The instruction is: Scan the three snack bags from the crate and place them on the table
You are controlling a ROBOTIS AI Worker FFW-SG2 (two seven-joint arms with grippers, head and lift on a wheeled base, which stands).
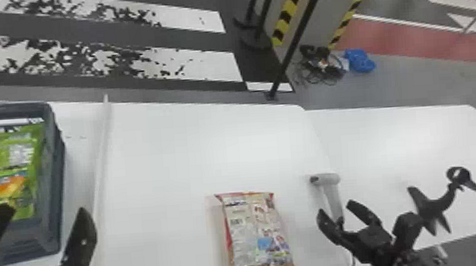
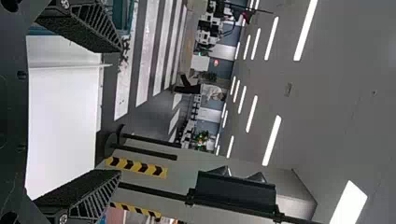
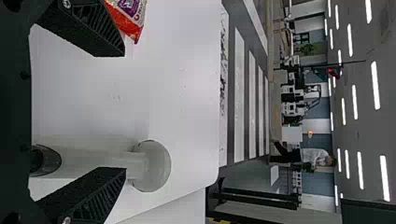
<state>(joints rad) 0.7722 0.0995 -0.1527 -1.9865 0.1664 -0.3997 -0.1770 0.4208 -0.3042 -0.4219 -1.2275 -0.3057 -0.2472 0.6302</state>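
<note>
- one bag (image 1: pixel 256 233) lies flat on the desk (image 1: pixel 171 159), bottom centre of the head view, one side facing up; no gripper touches it.
- at least one green bag (image 1: pixel 15 158) sits in the crate (image 1: pixel 59 155) at the left edge; i can't tell how many are in there.
- so two bags can be counted for sure: one out on the desk, one in the crate.
- one crate, grey, cut off by the left edge of the head view.
- one scanner (image 1: pixel 331 194), pale, on the desk, right of centre in the lower half, to the right of the loose bag and well apart from it.
- the left gripper (image 1: pixel 44 210), lower left of the head view, has its two fingers wide apart, with nothing between them in the left wrist view.
- the right gripper (image 1: pixel 335 209), lower right, has its two fingers apart as well, right by the handle end of the scanner; in the right wrist view one finger overlaps part of the scanner, and i can't tell if they touch.
- one raised white strip (image 1: pixel 104 152) runs up the desk between the crate and the loose bag.
- on the floor beyond, upper right: one blue bundle (image 1: pixel 359 60) beside one heap of cables (image 1: pixel 320 66).
- two yellow and black bands (image 1: pixel 290 8), top, right of centre.
</note>
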